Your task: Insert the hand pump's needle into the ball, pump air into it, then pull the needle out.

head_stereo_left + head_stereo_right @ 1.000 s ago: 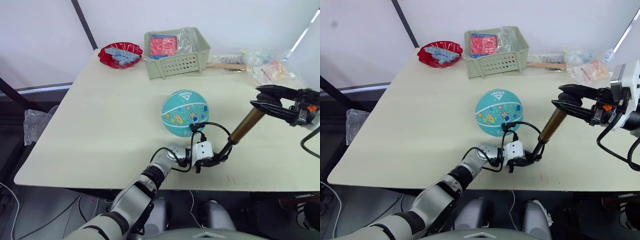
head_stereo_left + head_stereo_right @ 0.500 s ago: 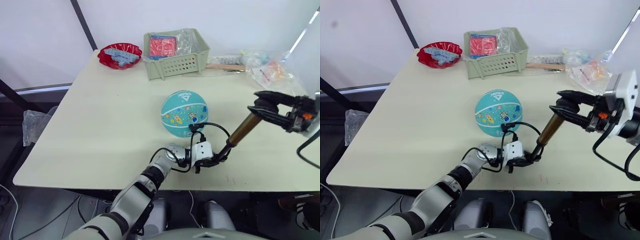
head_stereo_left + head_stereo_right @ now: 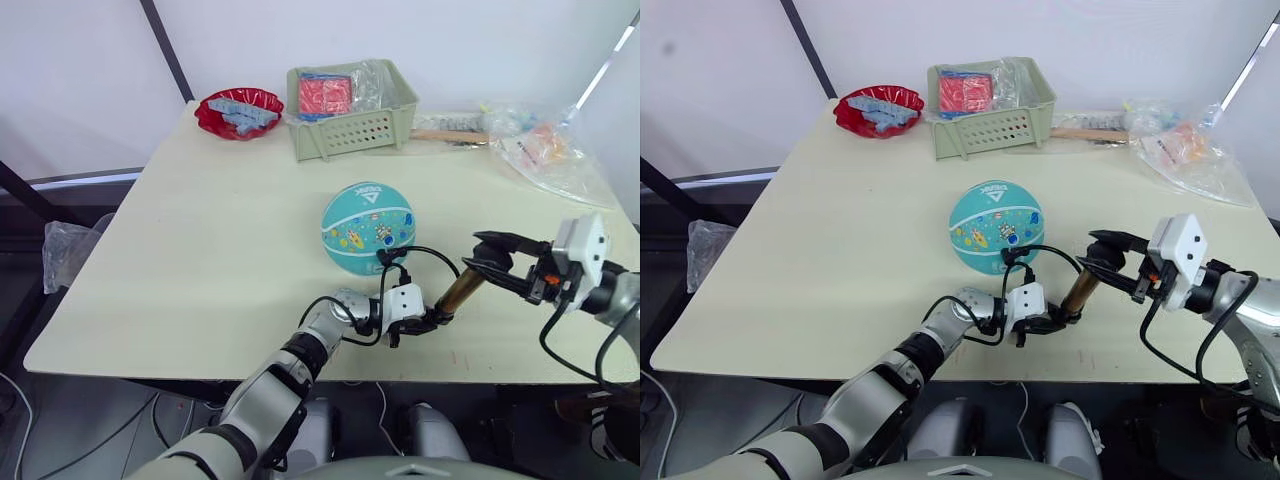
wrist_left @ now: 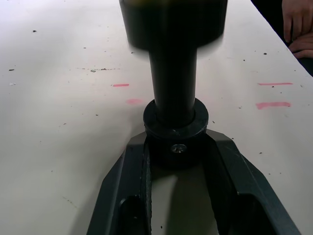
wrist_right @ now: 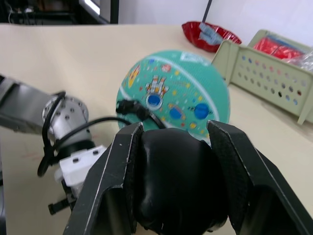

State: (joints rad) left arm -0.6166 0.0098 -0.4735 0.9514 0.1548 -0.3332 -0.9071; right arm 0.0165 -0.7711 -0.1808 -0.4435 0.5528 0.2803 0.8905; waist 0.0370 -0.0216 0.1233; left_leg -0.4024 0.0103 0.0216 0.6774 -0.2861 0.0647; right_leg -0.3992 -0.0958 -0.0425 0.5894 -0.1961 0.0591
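Note:
A teal ball (image 3: 367, 226) with cartoon prints rests mid-table. The hand pump (image 3: 457, 291) leans at a slant to its right, gold barrel short. My left gripper (image 3: 431, 320) is shut on the pump's black foot end (image 4: 176, 128) on the table. The black T-handle (image 5: 175, 182) at the top is clamped by my right gripper (image 3: 488, 263). A thin black hose (image 3: 432, 252) loops from the foot to the ball. The needle's black fitting (image 5: 131, 107) sits against the ball's skin, its metal tip hidden.
A green basket (image 3: 352, 125) with a red packet and a red bowl (image 3: 240, 108) stand at the far edge. Plastic bags (image 3: 548, 150) and a wooden stick (image 3: 450, 133) lie at the back right. A person's hand (image 4: 299, 24) rests beyond the table's edge.
My right gripper has pushed the T-handle down and left toward the foot, so the visible gold barrel is much shorter. The left gripper and the ball have stayed put.

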